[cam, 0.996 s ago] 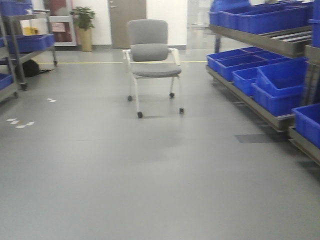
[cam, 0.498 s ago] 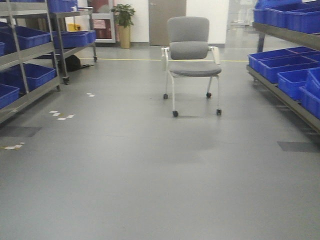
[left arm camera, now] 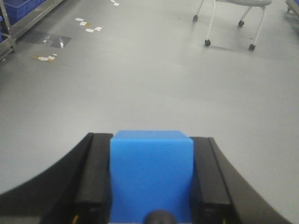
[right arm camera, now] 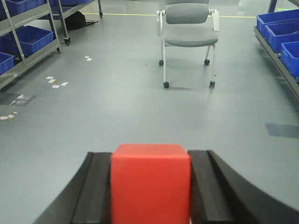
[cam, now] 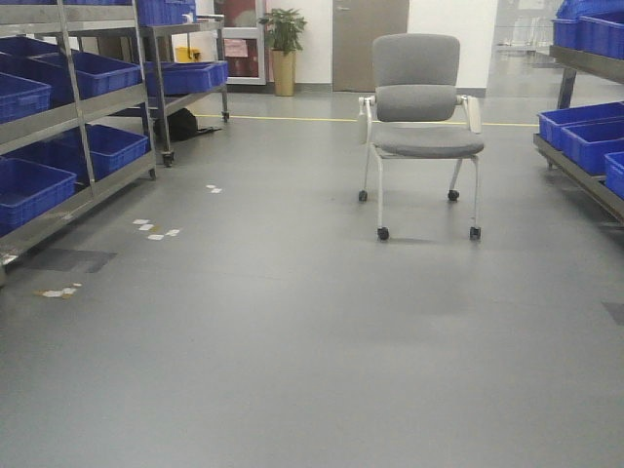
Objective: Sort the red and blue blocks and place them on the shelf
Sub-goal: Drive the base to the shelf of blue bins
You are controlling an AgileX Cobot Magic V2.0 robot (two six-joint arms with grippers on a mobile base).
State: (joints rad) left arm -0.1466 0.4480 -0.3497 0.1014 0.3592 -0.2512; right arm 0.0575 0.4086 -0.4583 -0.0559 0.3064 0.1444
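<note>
The left wrist view shows my left gripper (left arm camera: 152, 141) shut on the blue block (left arm camera: 152, 175), its black fingers (left arm camera: 96, 172) pressed against both sides, above bare grey floor. In the right wrist view my right gripper (right arm camera: 150, 156) is shut on the red block (right arm camera: 150, 184) in the same way. A steel shelf (cam: 93, 102) loaded with blue bins runs along the left in the front view, and the end of another shelf (cam: 583, 177) shows at the right edge. Neither gripper appears in the front view, and both are well away from the shelves.
A grey wheeled chair (cam: 421, 107) stands on the floor ahead, right of centre. Blue bins (cam: 93, 70) fill the left rack. A steel cart (cam: 180, 73) with a black bag (cam: 180, 125) under it, a potted plant (cam: 284, 44) and a door stand at the back. White tape scraps (cam: 154, 230) dot the floor.
The front view has swung left: the chair has slid from centre to the right, the left rack has come into view and most of the right rack has left it.
</note>
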